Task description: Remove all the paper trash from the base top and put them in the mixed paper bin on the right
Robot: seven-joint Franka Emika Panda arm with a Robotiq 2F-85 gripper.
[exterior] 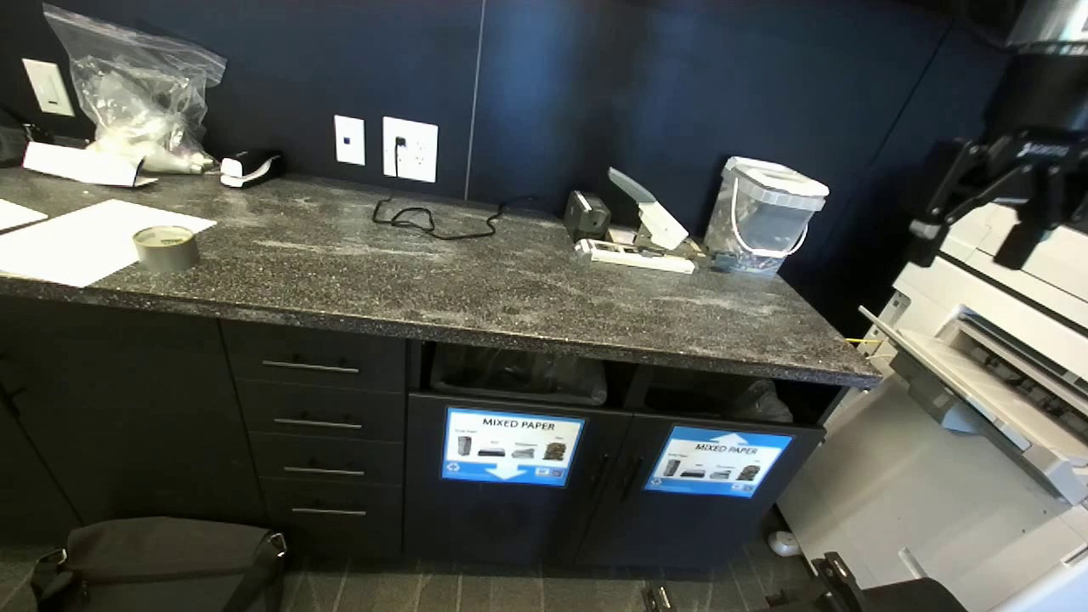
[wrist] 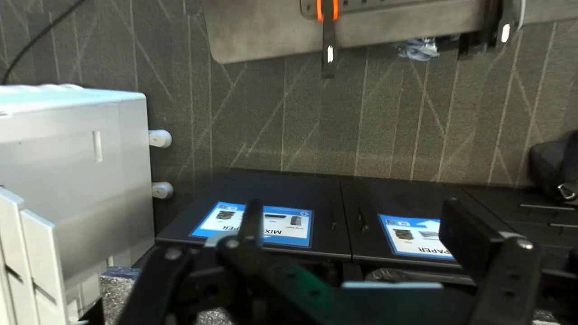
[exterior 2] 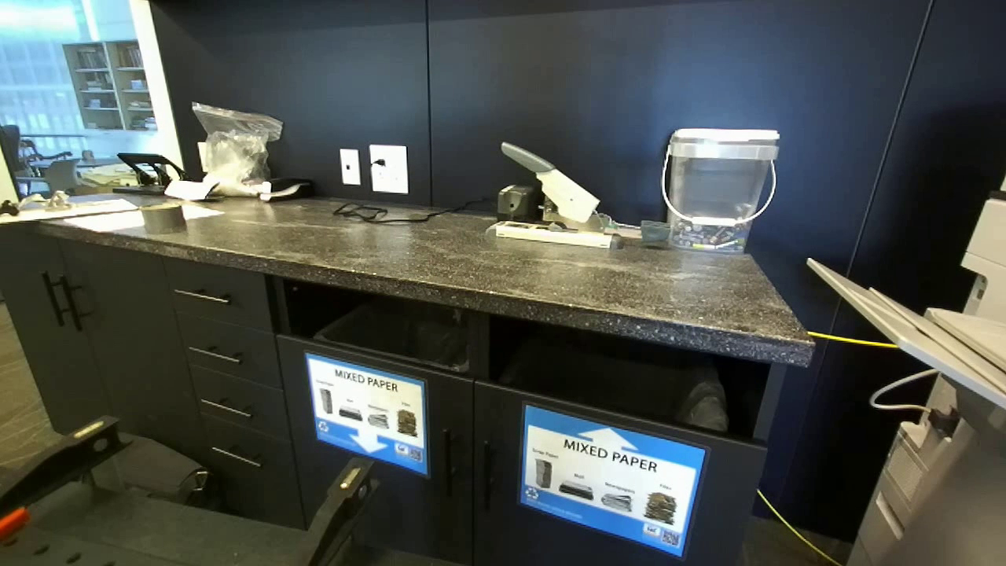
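Claw (wrist: 354, 220) in the wrist view is wide and empty, with paper (exterior: 81, 244) way off at its 9 o'clock in an exterior view, so long reach next imo.

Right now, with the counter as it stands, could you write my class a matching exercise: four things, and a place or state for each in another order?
Things:
1. Fingers
2. Large white sheet
3. Mixed paper signs
4. Clear bucket

Places and states:
A. On the cupboard doors
B. Topped with a white lid
C. Flat, with a tape roll at its edge
D. Spread apart

Pairs: 1-D; 2-C; 3-A; 4-B
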